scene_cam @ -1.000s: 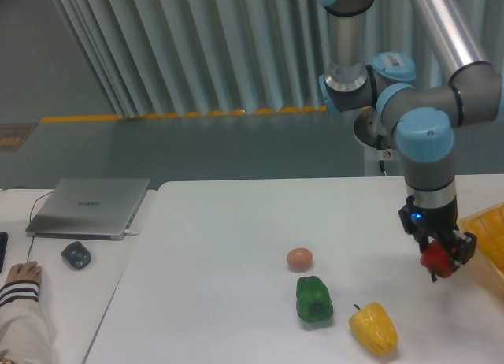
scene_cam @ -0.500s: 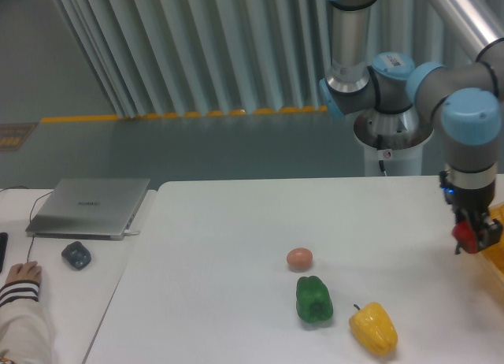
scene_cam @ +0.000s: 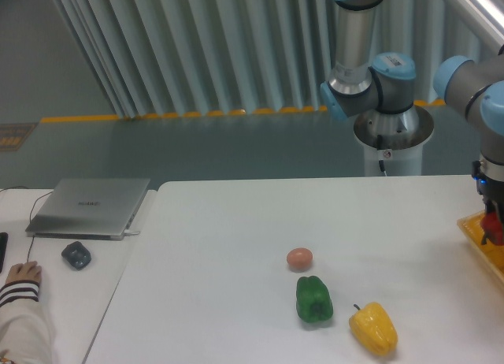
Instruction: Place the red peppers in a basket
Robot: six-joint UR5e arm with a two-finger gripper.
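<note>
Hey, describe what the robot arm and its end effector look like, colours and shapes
The arm is made of silver-grey metal tubes linked by rounded joints with light blue caps, on a round grey pedestal. The end effector is small and dark, cut off by the right frame edge, with a tiny blue light above it.

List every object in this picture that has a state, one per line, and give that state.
Gripper: at the frame's right edge, holding something red, over the basket.
Red pepper: held, barely visible.
Basket: only a corner visible.
Laptop: closed.
Green pepper: on table.
Yellow pepper: on table.
</note>
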